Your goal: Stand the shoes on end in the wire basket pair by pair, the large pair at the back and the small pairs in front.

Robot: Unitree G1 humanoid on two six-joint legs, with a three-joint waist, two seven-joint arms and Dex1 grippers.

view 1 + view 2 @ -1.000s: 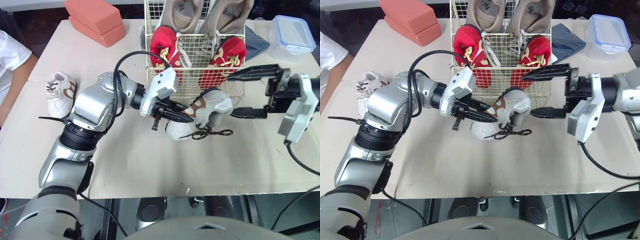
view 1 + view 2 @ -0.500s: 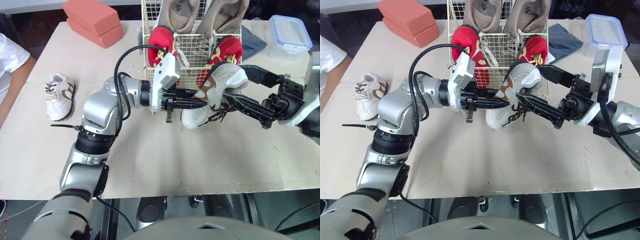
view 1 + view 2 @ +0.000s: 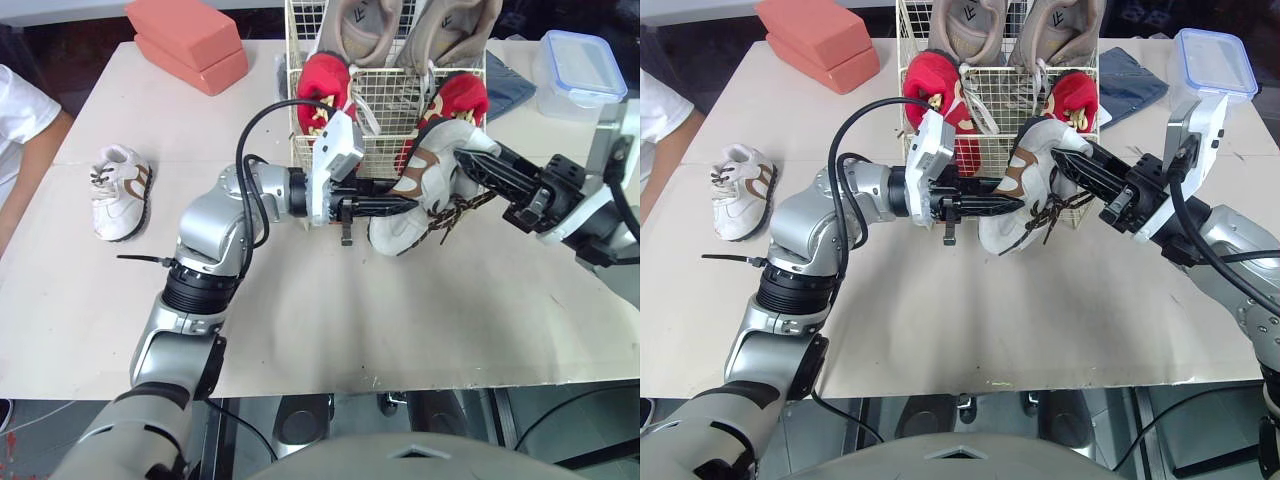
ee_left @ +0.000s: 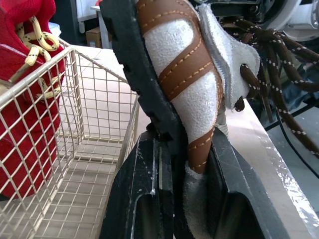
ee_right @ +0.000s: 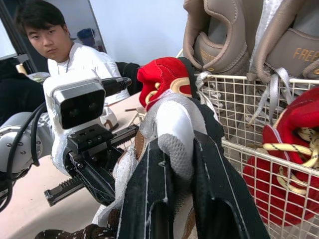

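between the left fingers (image 4: 137, 199) the sole edge of a small white leather shoe with brown stripes and laces (image 3: 420, 195) is clamped, while the right fingers (image 5: 219, 189) pinch its other end. held from both sides, likely so it can be turned upright, it hangs tilted just in front of the cream wire basket (image 3: 992, 98), where a large beige pair (image 3: 365, 25) stands behind a small red pair (image 3: 322, 90). a matching white shoe (image 3: 118, 190) lies well apart on the pale surface (image 3: 300, 320).

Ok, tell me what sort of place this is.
Probably an indoor robotics lab or test room: a plain board table holds a wire basket of shoes, the left gripper and right gripper clamp one white-and-brown shoe, and a person is beside the table.
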